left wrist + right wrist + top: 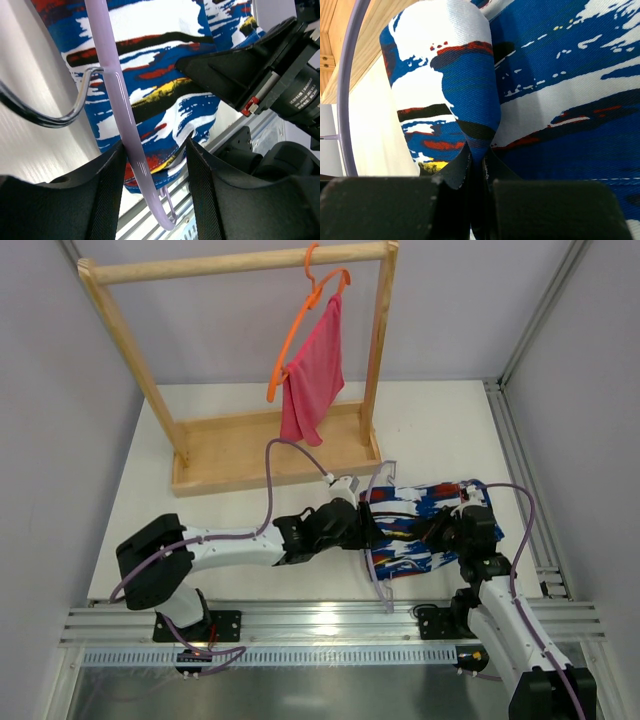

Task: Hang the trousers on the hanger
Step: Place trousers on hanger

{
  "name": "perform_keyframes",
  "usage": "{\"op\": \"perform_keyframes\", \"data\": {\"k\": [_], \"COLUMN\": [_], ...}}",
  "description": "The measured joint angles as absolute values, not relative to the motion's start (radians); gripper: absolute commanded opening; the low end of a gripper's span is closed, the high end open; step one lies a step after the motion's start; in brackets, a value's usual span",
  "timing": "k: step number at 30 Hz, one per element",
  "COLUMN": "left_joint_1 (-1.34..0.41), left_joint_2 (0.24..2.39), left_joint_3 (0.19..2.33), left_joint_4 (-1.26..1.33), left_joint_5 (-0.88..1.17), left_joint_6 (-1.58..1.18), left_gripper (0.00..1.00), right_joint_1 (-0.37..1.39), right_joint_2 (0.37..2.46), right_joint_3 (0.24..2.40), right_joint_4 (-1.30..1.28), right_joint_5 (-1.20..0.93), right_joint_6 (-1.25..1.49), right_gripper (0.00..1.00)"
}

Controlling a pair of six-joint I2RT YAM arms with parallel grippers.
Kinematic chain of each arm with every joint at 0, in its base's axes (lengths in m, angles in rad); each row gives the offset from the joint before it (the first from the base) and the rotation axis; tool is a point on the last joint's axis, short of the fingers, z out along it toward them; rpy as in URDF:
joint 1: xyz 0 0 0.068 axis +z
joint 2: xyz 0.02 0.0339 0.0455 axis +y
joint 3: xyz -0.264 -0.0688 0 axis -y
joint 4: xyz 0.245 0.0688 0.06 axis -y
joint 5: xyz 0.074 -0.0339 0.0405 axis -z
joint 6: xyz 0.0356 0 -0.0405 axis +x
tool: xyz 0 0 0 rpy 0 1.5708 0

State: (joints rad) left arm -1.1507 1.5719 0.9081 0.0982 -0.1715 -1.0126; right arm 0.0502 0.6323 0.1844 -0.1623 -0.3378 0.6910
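Although both task items are together at the counter (430,430), the work reads as part done at best.

Location: the trousers (435,530) lie in a folded heap on the near right part of the counter, in front of the wooden rack (240,265). The lilac hanger (114,95) is held up at the left gripper, above their left edge. Its arm crosses the printed fabric and its metal hook (60,117) points out over bare counter.

Left tool (155,165): jaws stand moderately apart. The hanger arm runs between the fingers, close against one of them. No clamping is evident, and the gap beside the arm is plain.

Right tool (477,160): jaws closed tight on a pinched fold of the trousers, which rises as a rounded hump in front of the wrist camera.

Done, as judged: garment and hanger have been brought into contact, and one edge of the fabric is gathered under control.

Outstanding, as judged: no view confirms that the cloth passes through the hanger or drapes over its bar; I cannot tell which lies on which beyond the arm showing above the print. The trousers need to be drawn across the bar and settled evenly.

Other items: an orange hanger (300,330) carrying a pink cloth (315,380) hangs on the rack, well apart from the work.
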Motion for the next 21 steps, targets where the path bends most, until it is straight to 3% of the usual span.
{"op": "perform_keyframes", "data": {"k": [6,9,13,15,21], "left_joint_1": [-1.151,-1.151,-1.151,-1.151,-1.15], "left_joint_2": [1.576,1.607,1.65,1.657,1.661], "left_joint_3": [0.92,0.977,1.034,1.036,1.066], "left_joint_4": [0.089,0.045,0.027,0.024,-0.068], "left_joint_5": [-0.245,-0.278,-0.293,-0.297,-0.316], "left_joint_6": [-1.002,-0.993,-0.988,-0.996,-1.035], "left_gripper": [0.46,0.4,0.1,0.0,0.0], "right_joint_1": [0.05,0.05,0.05,0.05,0.054], "right_joint_2": [0.628,0.625,0.621,0.622,0.601], "right_joint_3": [0.173,0.167,0.166,0.166,0.166], "right_joint_4": [-0.152,-0.15,-0.15,-0.15,-0.156], "right_joint_5": [-0.336,-0.334,-0.335,-0.342,-0.375], "right_joint_6": [0.691,0.691,0.689,0.687,0.68], "right_gripper": [0.04,0.04,0.04,0.04,0.04]}}
